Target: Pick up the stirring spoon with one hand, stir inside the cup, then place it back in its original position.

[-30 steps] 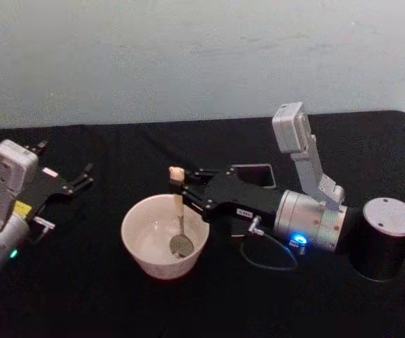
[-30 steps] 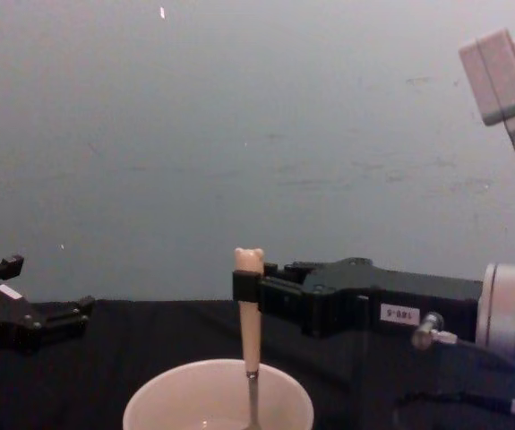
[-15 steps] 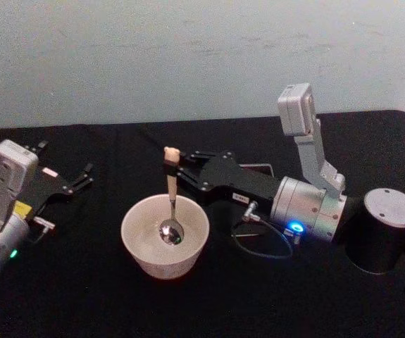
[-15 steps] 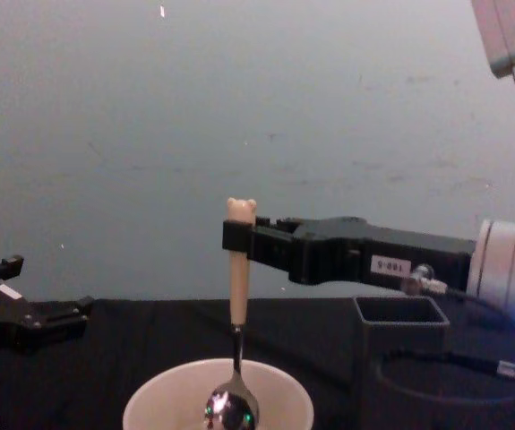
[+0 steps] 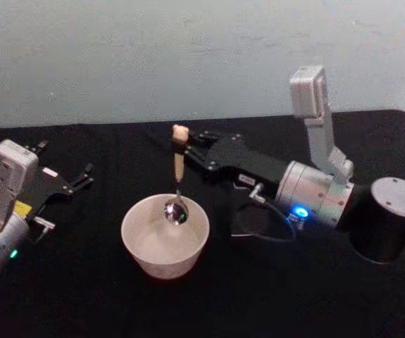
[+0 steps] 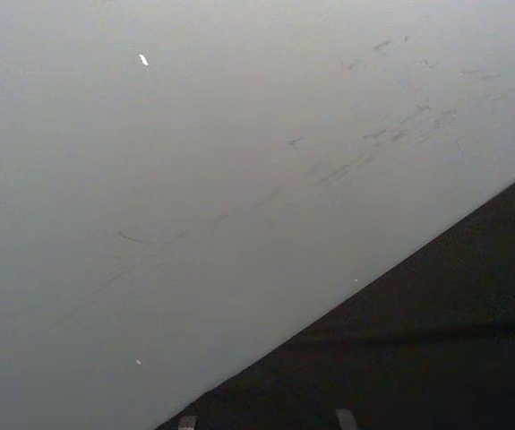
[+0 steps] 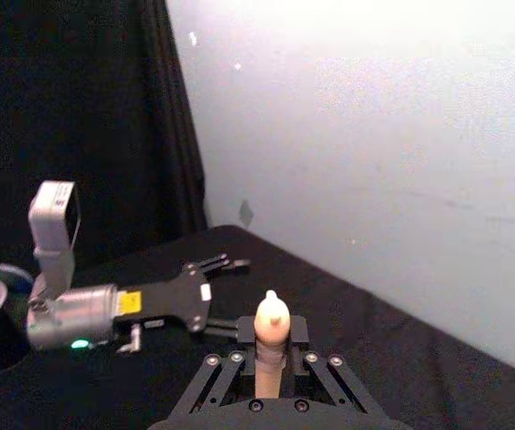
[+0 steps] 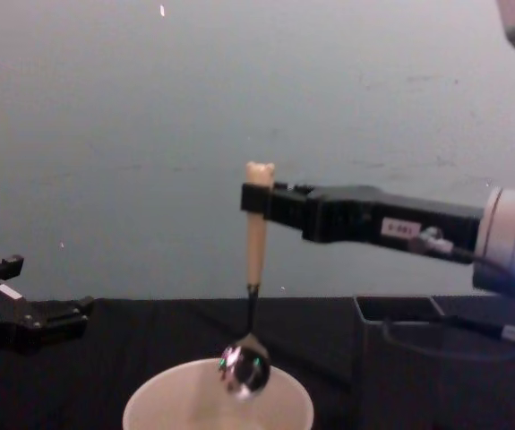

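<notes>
My right gripper (image 5: 182,146) is shut on the stirring spoon (image 5: 178,166), pinching the pale handle just under the bear head. The spoon hangs upright. Its shiny bowl (image 8: 244,369) sits at about rim height over the far side of the cream-white cup (image 5: 161,262). From the chest, the right gripper (image 8: 257,199) reaches in from the right above the cup (image 8: 150,403). The right wrist view looks down on the bear head of the spoon (image 7: 270,316) between the shut fingers. My left gripper (image 5: 67,171) is held open at the table's left, away from the cup.
A dark grey square holder box (image 8: 399,306) stands on the black table to the right of the cup, under my right arm. A pale wall runs behind the table. The left arm (image 7: 105,305) is held above the table.
My right gripper has risen, lifting the spoon. The spoon's bowl came up from the bottom of the cup to rim height. The left arm has not moved.
</notes>
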Available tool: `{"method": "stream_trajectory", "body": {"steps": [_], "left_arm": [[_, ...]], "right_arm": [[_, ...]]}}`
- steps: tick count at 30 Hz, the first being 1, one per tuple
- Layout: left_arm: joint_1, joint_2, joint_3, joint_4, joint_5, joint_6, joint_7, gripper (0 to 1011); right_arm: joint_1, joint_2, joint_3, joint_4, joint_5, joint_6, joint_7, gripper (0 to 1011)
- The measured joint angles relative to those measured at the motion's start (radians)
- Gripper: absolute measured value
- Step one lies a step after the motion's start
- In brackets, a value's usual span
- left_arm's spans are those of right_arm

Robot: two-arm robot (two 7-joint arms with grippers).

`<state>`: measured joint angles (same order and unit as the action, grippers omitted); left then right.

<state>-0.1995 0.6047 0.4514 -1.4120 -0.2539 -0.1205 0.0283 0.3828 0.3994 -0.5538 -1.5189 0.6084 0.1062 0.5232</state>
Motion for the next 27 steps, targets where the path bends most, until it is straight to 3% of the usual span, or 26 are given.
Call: {"method": "stream_trajectory", "body": {"steps": [14,27], "left_arm": [[0.000,0.000,0.000,0.000,0.000,0.000,0.000,1001],[0.000,0.000,0.000,0.000,0.000,0.000,0.000,1001]], "right_arm": [[0.010,0.016,0.058,-0.032,0.048,0.000,-0.035,211],[0.000,0.055,0.111,-0.058,0.103,-0.003,-0.046,211]]}}
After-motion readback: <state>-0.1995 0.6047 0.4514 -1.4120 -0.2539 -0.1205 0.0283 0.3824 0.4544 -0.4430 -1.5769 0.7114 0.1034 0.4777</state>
